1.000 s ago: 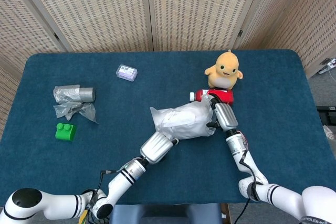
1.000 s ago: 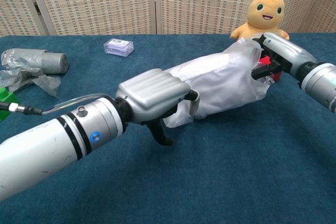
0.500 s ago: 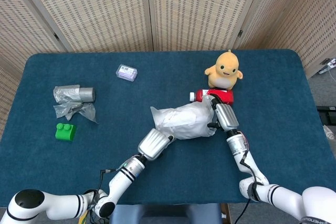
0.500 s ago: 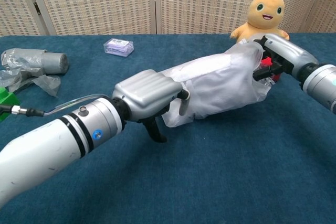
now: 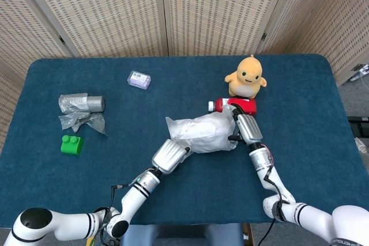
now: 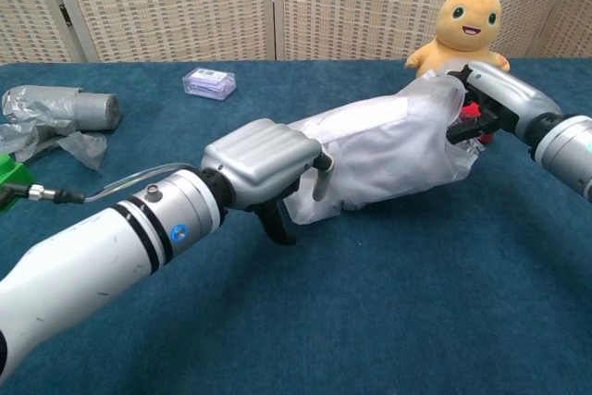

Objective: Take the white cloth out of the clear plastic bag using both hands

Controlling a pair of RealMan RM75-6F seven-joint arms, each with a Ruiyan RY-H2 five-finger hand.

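Note:
The clear plastic bag (image 5: 202, 133) (image 6: 388, 150) lies at the table's middle with the white cloth (image 6: 370, 127) inside it. My right hand (image 5: 247, 128) (image 6: 495, 94) grips the bag's far right end and holds that end a little raised. My left hand (image 5: 170, 155) (image 6: 264, 159) sits at the bag's near left end. One of its fingers (image 6: 319, 173) rests against the plastic, and the thumb (image 6: 273, 227) points down to the table beside the bag's corner. Nothing is clamped between them.
A red object (image 5: 239, 105) lies just behind the right hand, with a yellow plush toy (image 5: 248, 76) beyond it. At the left are a crumpled grey wrap (image 5: 81, 110) and a green brick (image 5: 72, 144). A small clear box (image 5: 139, 79) lies at the back.
My left hand drew back slightly from the bag's near end and stays against it. The right hand and the bag have hardly moved.

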